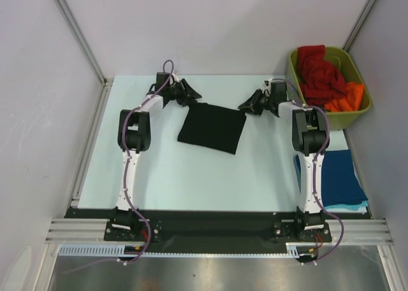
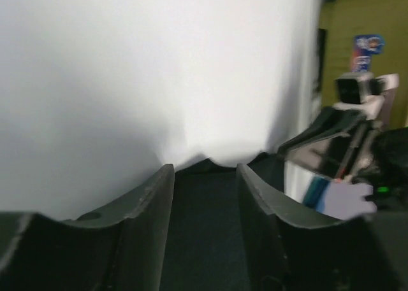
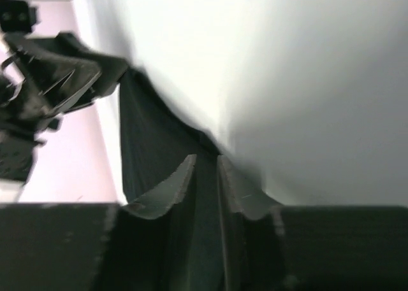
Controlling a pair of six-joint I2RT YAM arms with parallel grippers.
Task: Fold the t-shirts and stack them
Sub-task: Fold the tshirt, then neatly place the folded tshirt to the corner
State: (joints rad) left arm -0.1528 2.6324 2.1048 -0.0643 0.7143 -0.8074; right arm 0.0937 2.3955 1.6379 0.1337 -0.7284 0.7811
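A black t-shirt [image 1: 211, 128], folded to a rough square, lies on the pale table between my two grippers. My left gripper [image 1: 193, 100] is letting go of its far left corner; in the left wrist view [image 2: 204, 170] the jaws stand a little apart with dark cloth [image 2: 204, 234] filling the gap. My right gripper [image 1: 244, 106] is starting to let go of the far right corner; in the right wrist view [image 3: 205, 158] the jaws are nearly together on the cloth [image 3: 150, 132]. A red t-shirt [image 1: 319, 71] and an orange one [image 1: 350, 97] lie in the bin. A folded dark blue t-shirt [image 1: 341, 173] lies on a teal one [image 1: 349, 207].
The olive-green bin [image 1: 335, 120] stands at the far right corner. The blue and teal stack sits at the right edge beside the right arm. The white table [image 1: 191, 176] ends in a black strip at the front. Booth walls close in behind and to both sides.
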